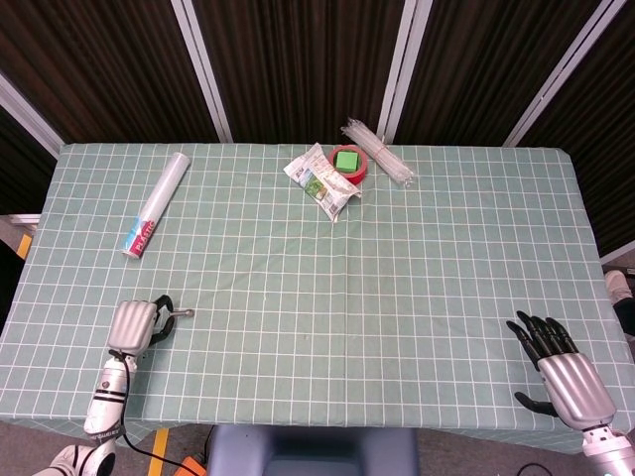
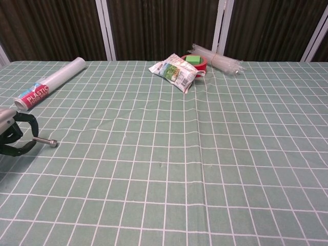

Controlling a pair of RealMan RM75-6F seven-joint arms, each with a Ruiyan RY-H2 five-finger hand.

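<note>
Your left hand [image 1: 132, 325] pinches the small bolt [image 2: 45, 141] barely off the tablecloth [image 1: 397, 297]; carrying remains. Right hand [image 1: 559, 374] rests spread.

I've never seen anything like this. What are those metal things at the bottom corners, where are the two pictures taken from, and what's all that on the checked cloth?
Those are a robot's two hands, steered remotely by a person. One picture looks down from its head, the other forward from its chest. The left robot hand pinches a small metal bolt between its fingers. The right robot hand rests at the table's near edge, fingers spread, holding nothing. On the green checked tablecloth lie a roll of plastic wrap, a snack packet, a red tape roll with a green block on it, and a bundle of clear straws.
</note>
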